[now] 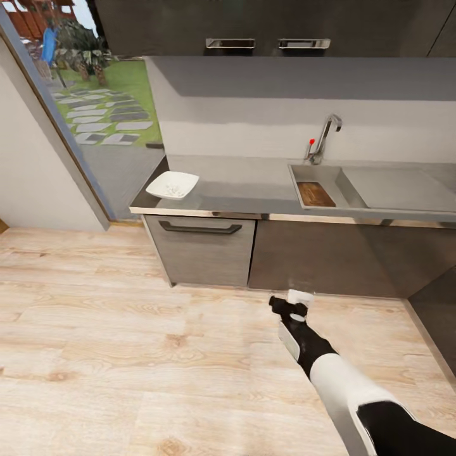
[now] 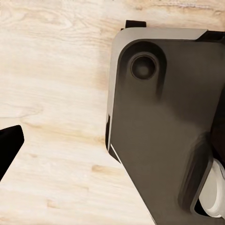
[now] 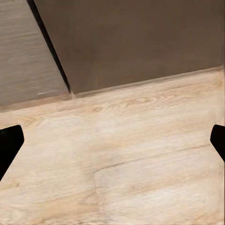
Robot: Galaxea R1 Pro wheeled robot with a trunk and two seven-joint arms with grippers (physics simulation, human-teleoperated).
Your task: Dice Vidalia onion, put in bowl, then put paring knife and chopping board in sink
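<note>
I stand on the pale wooden floor, well apart from the long grey metal countertop. My right gripper points at the floor near the dark cabinet doors; its two black fingertips sit at opposite edges of the right wrist view, so it is wide apart and holds nothing. Of my left gripper only one dark tip shows, so I cannot tell its state.

The dark brown wooden chopping board already lies inside the stainless-steel sink. The white squarish bowl stands near the counter's left end, with pale bits inside that I judge to be diced onion.

The risk I see: the small paring knife is hard to find. I cannot make it out in the basin or on the counter, so I may leave thinking the task is finished. Also, the sink's right part is cut off.
</note>
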